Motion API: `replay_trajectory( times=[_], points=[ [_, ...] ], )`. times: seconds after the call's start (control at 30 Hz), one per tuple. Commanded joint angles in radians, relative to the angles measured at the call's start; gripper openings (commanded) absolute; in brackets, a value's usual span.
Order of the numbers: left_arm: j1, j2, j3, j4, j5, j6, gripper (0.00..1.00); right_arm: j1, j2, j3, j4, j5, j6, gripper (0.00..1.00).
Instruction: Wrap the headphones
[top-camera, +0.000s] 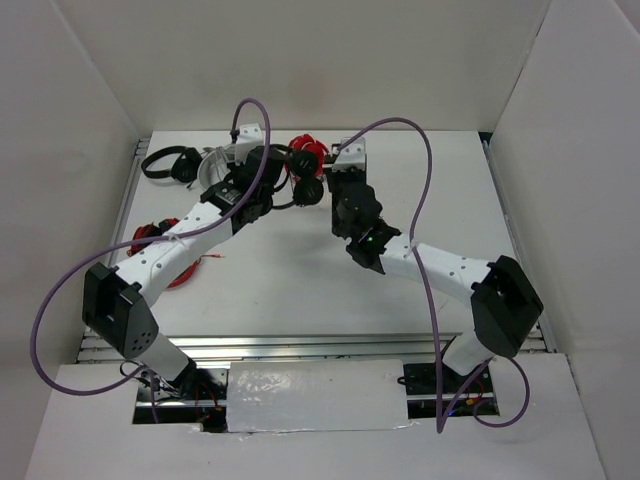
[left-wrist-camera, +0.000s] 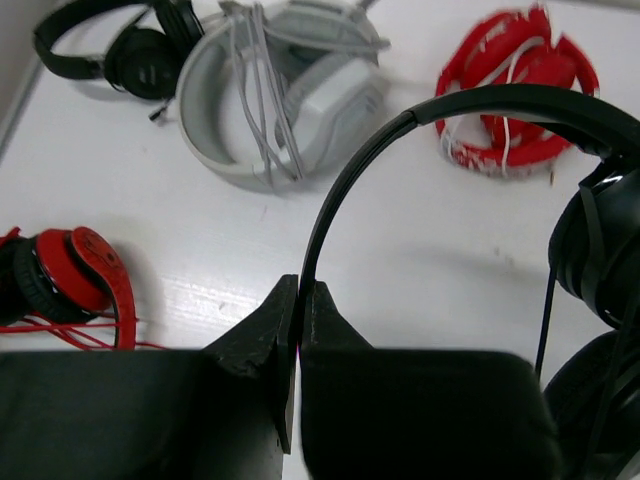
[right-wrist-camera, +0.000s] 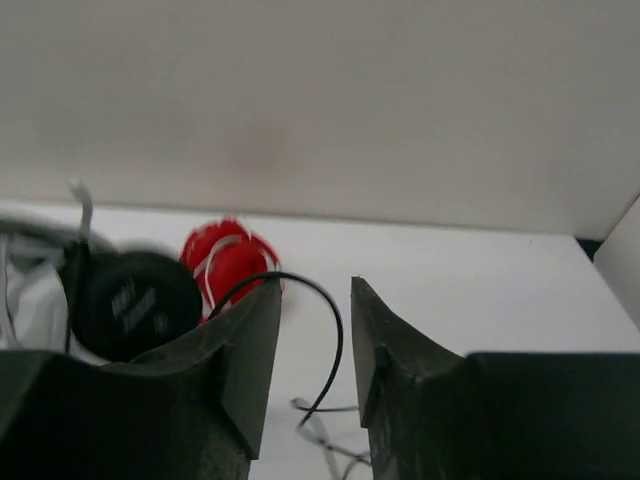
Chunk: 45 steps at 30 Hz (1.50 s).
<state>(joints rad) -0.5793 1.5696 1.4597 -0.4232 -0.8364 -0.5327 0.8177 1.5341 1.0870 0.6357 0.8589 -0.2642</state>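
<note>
Headphones (left-wrist-camera: 590, 240) hang just beside red pair (left-wrist-camera: 515, 95), left tool (left-wrist-camera: 299, 325) clenched on headband (left-wrist-camera: 345, 180). Right tool (right-wrist-camera: 312, 350) released, cable (right-wrist-camera: 338, 335) loose between fingers (right-wrist-camera: 240, 370). Risk: cable slips free or snags red pair's cord.

White tabletop (top-camera: 300, 290) inside a plain white enclosure.
A back wall (top-camera: 300, 60), a left panel (top-camera: 60, 150) and a right panel (top-camera: 580, 150) stood around the tabletop, all bare and white under soft, even light. Silver metal rails (top-camera: 330, 345) ran along its near edge, and a crinkled white sheet (top-camera: 315, 395) lay just in front of them.
</note>
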Motion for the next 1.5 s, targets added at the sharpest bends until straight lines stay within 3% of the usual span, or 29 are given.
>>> replay_trajectory(
  times=[0.0,0.17,0.33,0.43,0.53,0.7,0.83,1.0,1.07,1.27,1.47],
  points=[
    [-0.007,-0.088,-0.056,0.066,0.146,0.065,0.0,-0.025,0.012,0.004,0.402,0.057,-0.164,0.44],
    [-0.016,-0.154,-0.133,0.087,0.266,0.111,0.0,-0.061,0.034,0.071,0.388,0.026,-0.214,0.46],
    [-0.017,-0.215,-0.205,0.133,0.456,0.172,0.0,-0.12,-0.017,0.077,0.296,-0.136,-0.137,0.45],
    [-0.016,-0.227,-0.194,0.129,0.391,0.137,0.0,-0.158,-0.087,0.079,-0.027,-0.237,-0.005,0.54],
    [-0.014,-0.243,-0.19,0.149,0.346,0.114,0.0,-0.215,-0.208,-0.01,-0.207,-0.429,0.172,0.59],
    [0.007,-0.26,-0.153,0.219,0.443,0.12,0.0,-0.319,-0.376,-0.265,-0.171,-0.639,0.263,0.83],
    [0.021,-0.264,-0.075,0.221,0.516,0.088,0.0,-0.414,-0.44,-0.298,-0.298,-0.76,0.287,1.0],
    [0.035,-0.264,0.066,0.192,0.525,0.068,0.0,-0.5,-0.485,-0.375,-0.343,-0.946,0.276,1.0],
    [0.035,-0.253,0.154,0.169,0.551,0.077,0.0,-0.515,-0.486,-0.418,-0.321,-1.027,0.177,1.0],
    [0.038,-0.175,0.413,0.1,0.608,0.088,0.0,-0.528,-0.33,-0.348,-0.357,-1.248,0.007,1.0],
    [0.039,-0.085,0.646,0.032,0.643,0.092,0.0,-0.528,-0.066,-0.17,-0.283,-1.235,-0.02,1.0]
  ],
)
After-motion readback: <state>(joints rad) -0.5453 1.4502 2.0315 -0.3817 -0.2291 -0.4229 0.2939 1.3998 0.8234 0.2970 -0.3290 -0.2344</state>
